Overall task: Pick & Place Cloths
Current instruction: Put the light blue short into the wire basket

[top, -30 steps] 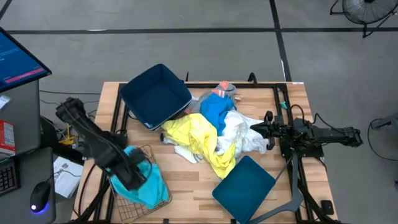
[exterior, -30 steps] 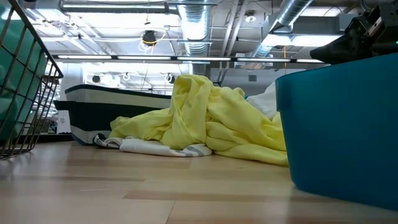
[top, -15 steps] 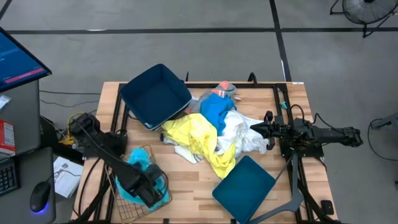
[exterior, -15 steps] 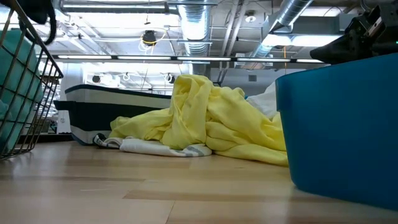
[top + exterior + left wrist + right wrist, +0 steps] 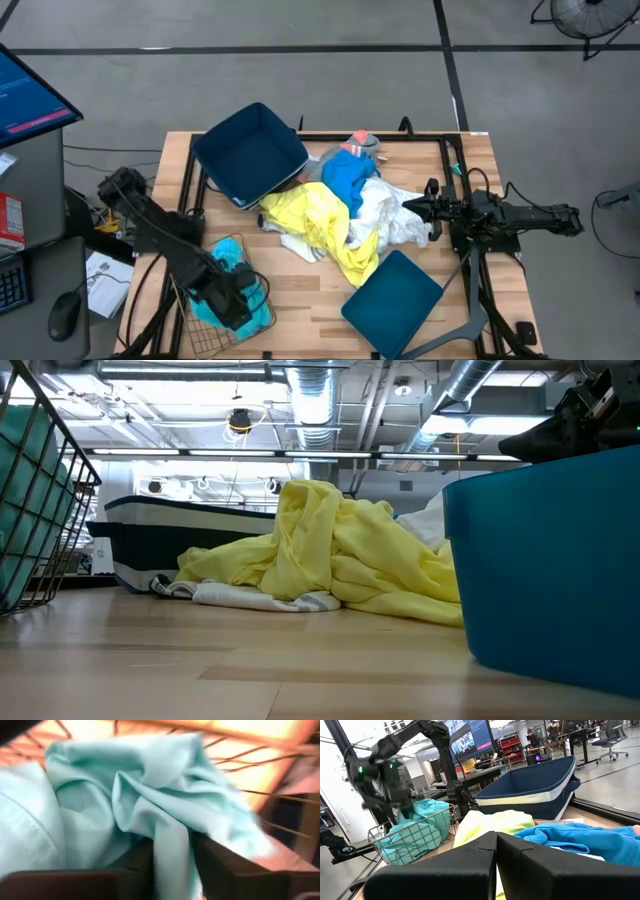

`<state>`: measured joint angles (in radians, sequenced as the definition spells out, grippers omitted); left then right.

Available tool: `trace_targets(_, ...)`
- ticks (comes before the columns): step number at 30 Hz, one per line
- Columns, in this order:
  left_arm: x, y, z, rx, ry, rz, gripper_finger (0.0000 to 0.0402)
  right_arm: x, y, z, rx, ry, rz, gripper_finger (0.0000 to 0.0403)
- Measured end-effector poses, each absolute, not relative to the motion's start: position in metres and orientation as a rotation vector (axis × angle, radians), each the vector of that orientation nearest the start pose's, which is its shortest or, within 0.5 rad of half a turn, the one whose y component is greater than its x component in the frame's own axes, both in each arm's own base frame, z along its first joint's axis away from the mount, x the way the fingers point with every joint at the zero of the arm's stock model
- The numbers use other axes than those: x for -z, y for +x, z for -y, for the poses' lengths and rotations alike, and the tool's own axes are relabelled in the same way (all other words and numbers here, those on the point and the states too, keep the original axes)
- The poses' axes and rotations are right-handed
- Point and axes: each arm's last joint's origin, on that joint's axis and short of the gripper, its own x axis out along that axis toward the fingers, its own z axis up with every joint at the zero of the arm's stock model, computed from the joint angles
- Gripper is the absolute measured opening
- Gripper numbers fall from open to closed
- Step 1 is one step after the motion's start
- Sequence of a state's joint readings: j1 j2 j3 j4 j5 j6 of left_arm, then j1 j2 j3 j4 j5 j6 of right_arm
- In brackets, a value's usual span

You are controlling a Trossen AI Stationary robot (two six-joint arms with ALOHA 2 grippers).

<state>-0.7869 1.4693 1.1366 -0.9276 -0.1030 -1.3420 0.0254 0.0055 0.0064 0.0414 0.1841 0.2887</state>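
Observation:
My left gripper is down in the wire mesh basket at the table's near left, partly open at the turquoise garment, which lies bunched in the basket. The other cloths lie heaped at the table's middle: a yellow one, a blue one, white ones, a striped sock, and an orange-banded grey sock at the far side. My right gripper is shut and empty beside the white cloth, at the pile's right. My left gripper has a raised fold of the turquoise garment between its two fingers. It comes from above, slanting down into the basket. The rest of the garment lies slack and bunched on the basket's floor.
A dark blue bin stands tilted at the far left of the pile. A second blue bin stands at the near edge and fills the low view's right. Bare tabletop lies between basket and near bin.
My left gripper has gone toward the table's near edge and down into the basket with the turquoise garment. The garment, spread over the basket a second ago, now lies bunched lower inside it.

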Motion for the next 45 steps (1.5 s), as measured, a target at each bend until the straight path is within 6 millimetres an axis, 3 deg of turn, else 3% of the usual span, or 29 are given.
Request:
trace_targets(7, -0.305, 0.17, 0.166, -0.077, -0.767, -1.14, 0.0251, -0.169, 0.097, 0.003, 0.151, 0.292, 0.065, 0.0)
trace_targets(11, -0.332, 0.152, 0.148, 0.0, -0.867, -1.062, 0.0276, -0.169, 0.097, 0.003, 0.151, 0.292, 0.065, 0.0)
trace_targets(15, -0.349, 0.137, 0.13, 0.007, -0.938, -0.946, 0.0237, -0.169, 0.097, 0.003, 0.152, 0.284, 0.064, 0.0)
trace_targets(20, -0.352, 0.135, 0.125, -0.012, -0.855, -0.846, 0.0109, -0.169, 0.097, 0.003, 0.151, 0.283, 0.064, 0.0)
trace_targets(22, -0.345, 0.136, 0.127, -0.027, -0.815, -0.867, 0.0043, -0.169, 0.097, 0.003, 0.152, 0.283, 0.064, 0.0)
trace_targets(24, -0.331, 0.138, 0.13, -0.064, -0.793, -0.905, 0.0015, -0.169, 0.097, 0.003, 0.152, 0.283, 0.064, 0.0)
trace_targets(31, -0.26, 0.135, 0.144, -0.294, -0.816, -1.089, 0.0001, -0.169, 0.097, 0.003, 0.151, 0.285, 0.064, 0.0)
trace_targets(39, -0.189, 0.134, 0.173, -0.454, -0.813, -1.162, 0.0, -0.169, 0.097, 0.003, 0.151, 0.285, 0.064, 0.0)
trace_targets(45, -0.153, 0.143, 0.19, -0.488, -0.789, -1.206, 0.0, -0.169, 0.097, 0.003, 0.151, 0.285, 0.064, 0.0)
